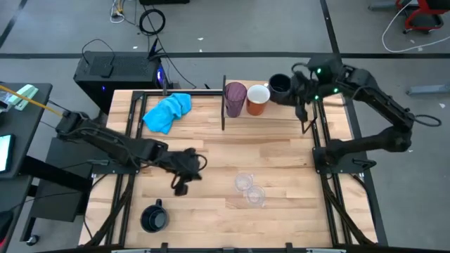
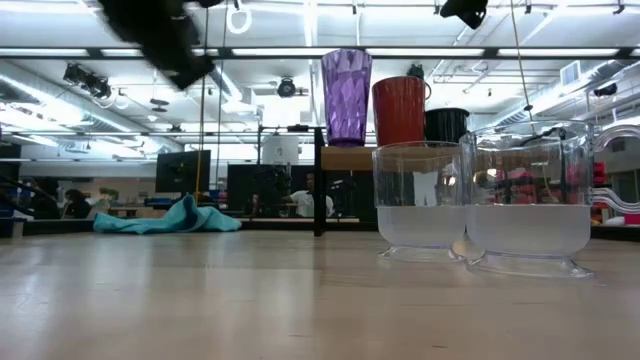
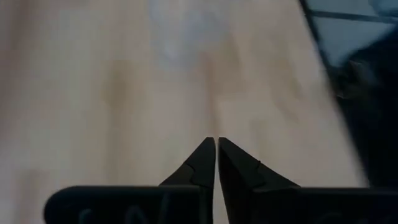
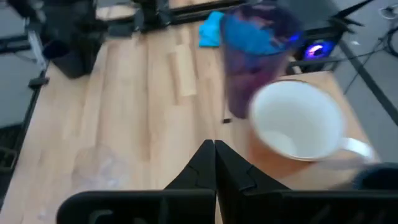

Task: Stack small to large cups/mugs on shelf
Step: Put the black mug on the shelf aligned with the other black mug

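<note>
The cups and mugs are split between two places: on the light wooden board shelf (image 1: 281, 112) you have the tall translucent purple tumbler (image 1: 235, 99), the orange mug with a white inside (image 1: 257, 99) and a black handled mug (image 1: 280, 88) in a row, touching or nearly so. The two small clear plastic cups (image 1: 249, 188) stand just beside each other on the plank-topped wooden surface (image 1: 281, 154), and the second black handled mug (image 1: 153, 217) sits near the surface's front left corner.

Your right gripper (image 4: 214, 149) hovers above the shelf by the orange mug, its fingers pressed together on nothing. Your left gripper (image 3: 216, 146) hangs over bare wood, between the clear cups and the second black mug, touching neither; its fingers stand almost together with only a thin slit between the tips.

Every cup looks empty. A bright blue crumpled cloth (image 1: 167, 112) lies at the surface's back left.
</note>
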`<state>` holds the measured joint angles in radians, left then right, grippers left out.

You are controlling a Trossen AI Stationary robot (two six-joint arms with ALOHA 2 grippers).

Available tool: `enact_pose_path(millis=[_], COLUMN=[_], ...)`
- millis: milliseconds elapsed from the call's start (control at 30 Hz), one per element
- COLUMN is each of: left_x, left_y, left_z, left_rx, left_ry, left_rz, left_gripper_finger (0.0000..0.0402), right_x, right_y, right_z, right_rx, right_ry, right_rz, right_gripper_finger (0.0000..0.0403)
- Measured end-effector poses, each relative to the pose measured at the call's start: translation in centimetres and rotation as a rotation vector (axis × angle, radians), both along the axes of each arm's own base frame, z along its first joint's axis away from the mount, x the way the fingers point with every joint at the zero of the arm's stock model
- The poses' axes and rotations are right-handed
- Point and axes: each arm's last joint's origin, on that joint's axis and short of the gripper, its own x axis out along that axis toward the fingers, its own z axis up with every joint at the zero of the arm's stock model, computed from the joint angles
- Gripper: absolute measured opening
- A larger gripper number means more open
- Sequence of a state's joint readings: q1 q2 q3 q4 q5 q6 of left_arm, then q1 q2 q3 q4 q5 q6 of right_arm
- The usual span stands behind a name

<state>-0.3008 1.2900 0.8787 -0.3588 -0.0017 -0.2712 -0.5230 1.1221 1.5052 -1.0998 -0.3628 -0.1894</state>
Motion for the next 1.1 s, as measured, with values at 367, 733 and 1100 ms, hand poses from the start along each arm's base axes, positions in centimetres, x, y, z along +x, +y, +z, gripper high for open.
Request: enact_pose_path(millis=[367,733,1100], left_x=[-5.0,-8.0,-8.8], left_y=[-5.4,-9.3,-12.4], left_z=[0.2,2.2,-1.5], left_rx=[-0.342,-0.219,-0.096], left_ry=[0.431,0.653,0.8], left_rz=[0.049,0.292,0.347], left_gripper_finger=[0.0031,0.003,0.0172], right_x=[3.7,4.7,5.0], right_y=[4.3,5.6,5.5], right_z=[-3.6,-3.8,-3.5], right_rx=[-0.131,-0.173,-0.16], right_ry=[0.045,-0.016,-0.064], right_rz=[0.095,0.141,0.12], right_gripper_finger=[0.0003,0.0003,0.0003])
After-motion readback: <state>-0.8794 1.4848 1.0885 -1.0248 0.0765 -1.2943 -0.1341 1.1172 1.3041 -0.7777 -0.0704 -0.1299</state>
